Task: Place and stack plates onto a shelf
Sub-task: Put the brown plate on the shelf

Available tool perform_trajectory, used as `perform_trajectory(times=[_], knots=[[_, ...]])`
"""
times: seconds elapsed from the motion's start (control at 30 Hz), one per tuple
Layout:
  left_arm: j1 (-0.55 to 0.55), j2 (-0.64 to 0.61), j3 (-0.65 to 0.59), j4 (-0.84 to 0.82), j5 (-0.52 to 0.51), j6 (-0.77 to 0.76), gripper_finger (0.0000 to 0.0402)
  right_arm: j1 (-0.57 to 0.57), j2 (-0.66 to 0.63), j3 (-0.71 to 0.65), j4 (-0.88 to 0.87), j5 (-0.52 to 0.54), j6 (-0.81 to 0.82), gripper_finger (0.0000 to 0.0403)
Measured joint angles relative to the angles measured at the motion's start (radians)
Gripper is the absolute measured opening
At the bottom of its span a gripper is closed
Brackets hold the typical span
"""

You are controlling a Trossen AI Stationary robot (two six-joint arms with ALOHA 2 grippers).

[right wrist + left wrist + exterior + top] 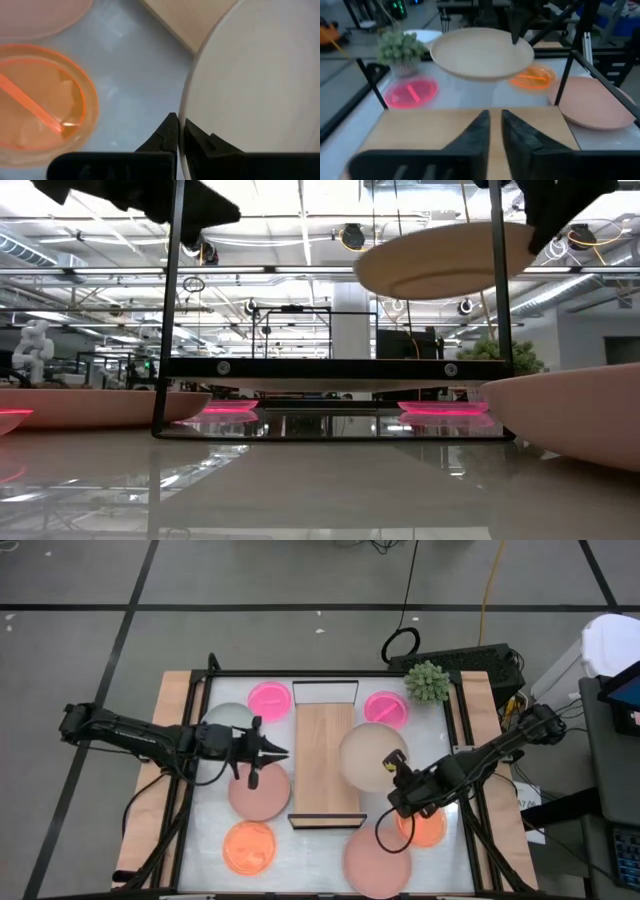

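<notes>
The light-wood shelf point(325, 755) stands mid-table on its black wire frames. My right gripper point(396, 768) is shut on the beige plate point(370, 755), which hangs over the shelf's right edge, high above the table in the low view point(440, 260). My left gripper point(283, 751) hovers slightly open and empty at the shelf's left edge, fingers pointing across the board point(470, 125). Flat on the table lie two hot-pink plates point(269, 697) point(386, 707), a grey-green plate point(226, 717), two dusty-pink plates point(258, 792) point(378, 860) and two orange plates point(249, 846) point(422, 828). My right gripper pinches the beige plate's rim point(186, 107) on the side toward the table's right, between its two fingers. The fingers point(517, 25) come slanting down from the right and far side. The plate is lifted clear, roughly level with a slight tilt, partly above the shelf board.
A spiky green plant point(428, 682) stands at the far right corner. Black frame bars point(205, 690) edge the white table top. The dusty-pink plate point(592, 102) and orange plate point(40, 95) lie under and beside my right arm.
</notes>
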Motion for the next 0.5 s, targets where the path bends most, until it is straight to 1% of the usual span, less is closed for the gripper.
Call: perform_trajectory(times=[0.1, 0.2, 0.33, 0.43, 0.5], knots=[[-0.008, 0.048, 0.0, 0.099, -0.017, 0.078, 0.0117, 0.0, 0.0, 0.009, 0.027, -0.001, -0.127, 0.0], [-0.021, 0.1, -0.001, 0.19, -0.026, 0.163, 0.0164, -0.005, 0.0, 0.01, 0.091, -0.004, -0.249, 0.0], [-0.052, 0.153, 0.001, 0.306, -0.034, 0.301, 0.0204, -0.024, 0.0, 0.01, 0.199, -0.014, -0.374, 0.0], [-0.093, 0.18, 0.043, 0.272, -0.033, 0.411, 0.0214, -0.052, 0.0, 0.01, 0.256, -0.079, -0.451, 0.0], [-0.117, 0.193, 0.1, 0.192, -0.039, 0.466, 0.0215, -0.075, 0.0, 0.01, 0.285, -0.123, -0.485, 0.0]])
